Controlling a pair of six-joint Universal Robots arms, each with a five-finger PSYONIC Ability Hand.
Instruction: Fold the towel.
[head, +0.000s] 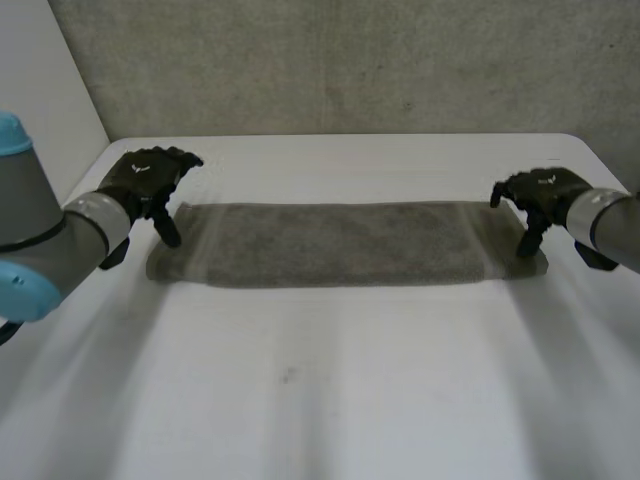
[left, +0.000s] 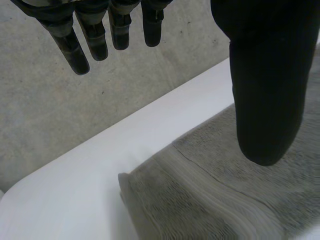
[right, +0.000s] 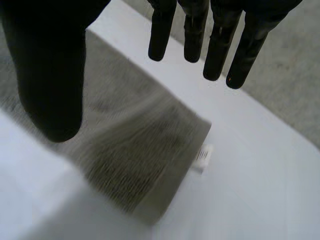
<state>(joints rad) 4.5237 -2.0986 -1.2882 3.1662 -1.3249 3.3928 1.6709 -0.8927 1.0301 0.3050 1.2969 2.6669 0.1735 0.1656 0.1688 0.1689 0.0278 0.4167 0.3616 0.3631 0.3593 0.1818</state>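
Your left robot hand (head: 148, 180) and right robot hand (head: 542, 190) hang released, holding nothing, over opposite ends of the folded towel (head: 330, 245) on the desk (head: 330, 390).

Towel (left: 210, 200) partly hidden behind left hand (left: 265, 75) thumb, its far length cut off, white tag (right: 202, 156) at its corner beyond right hand (right: 50, 65) fingertips too small to read

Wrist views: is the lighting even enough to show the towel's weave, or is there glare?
Left wrist view: soft even light, no glare; the towel shows its ribbed border under the left hand. Right wrist view: same light; the weave and white label show beside the right hand.
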